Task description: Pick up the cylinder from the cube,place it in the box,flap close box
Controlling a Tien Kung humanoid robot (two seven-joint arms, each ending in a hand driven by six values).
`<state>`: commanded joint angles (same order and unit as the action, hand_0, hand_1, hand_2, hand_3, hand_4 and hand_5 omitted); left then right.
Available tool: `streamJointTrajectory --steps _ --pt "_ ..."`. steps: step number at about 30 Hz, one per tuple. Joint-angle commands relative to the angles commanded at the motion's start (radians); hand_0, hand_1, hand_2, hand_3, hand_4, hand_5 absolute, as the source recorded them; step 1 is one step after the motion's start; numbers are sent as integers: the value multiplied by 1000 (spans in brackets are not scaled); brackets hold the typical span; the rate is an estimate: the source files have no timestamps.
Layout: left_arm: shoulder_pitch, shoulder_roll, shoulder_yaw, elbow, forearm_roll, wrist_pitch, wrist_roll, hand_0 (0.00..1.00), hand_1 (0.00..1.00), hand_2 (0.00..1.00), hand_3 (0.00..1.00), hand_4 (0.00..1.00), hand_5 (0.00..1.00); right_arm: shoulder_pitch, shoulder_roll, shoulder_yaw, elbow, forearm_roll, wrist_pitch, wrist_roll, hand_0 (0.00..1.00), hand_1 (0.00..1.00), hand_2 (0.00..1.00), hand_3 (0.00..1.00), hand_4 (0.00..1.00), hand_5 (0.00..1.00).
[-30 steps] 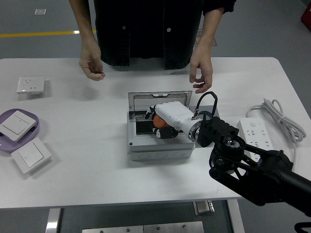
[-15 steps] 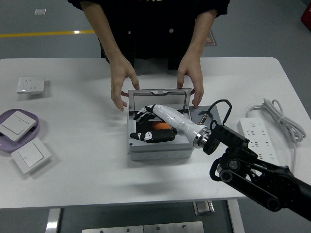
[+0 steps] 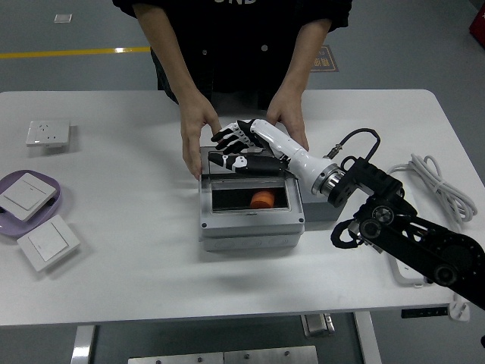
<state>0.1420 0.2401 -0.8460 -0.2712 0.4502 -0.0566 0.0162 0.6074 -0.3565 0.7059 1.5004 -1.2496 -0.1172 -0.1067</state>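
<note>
Nothing here you can read: the white lettering on the person's dark shirt (image 3: 235,2) at twelve o'clock is cut off, and the floor sign (image 3: 324,58) beside it is too blurred.

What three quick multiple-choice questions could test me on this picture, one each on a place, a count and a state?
1. Where is the orange cylinder?
A. inside the box
B. on the purple plate
C. in the robot's fingers

2. How many white switches lie at the purple plate?
A. one
B. two
C. four

3. What is the right hand doing?
A. gripping the cylinder
B. holding nothing, at the lid
C. resting on the power strip

Answers: 1 A, it lies in the box's opening. 2 B, one on it, one beside it. 3 B, its fingers are spread over the lid, between the person's hands.
</note>
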Motion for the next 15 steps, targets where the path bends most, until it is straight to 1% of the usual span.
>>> streamJointTrajectory --steps 2,6,11,15 --pt "-1 1 1 0 0 0 0 615 625 618 639 704 168 31 -4 -4 -40 -10 1 -1 649 607 615 637 823 510" --pt "-2 1 2 0 -1 0 0 615 625 618 640 704 168 63 -12 -6 -84 -27 5 -6 642 606 608 637 809 499" --pt "-4 0 1 0 1 0 1 615 625 619 640 705 169 75 -18 -21 -117 -26 8 -8 644 601 606 638 799 494" --pt "-6 -1 0 -1 3 0 1 615 625 619 640 705 169 70 -27 -42 -121 -19 9 -9 644 601 606 638 799 494"
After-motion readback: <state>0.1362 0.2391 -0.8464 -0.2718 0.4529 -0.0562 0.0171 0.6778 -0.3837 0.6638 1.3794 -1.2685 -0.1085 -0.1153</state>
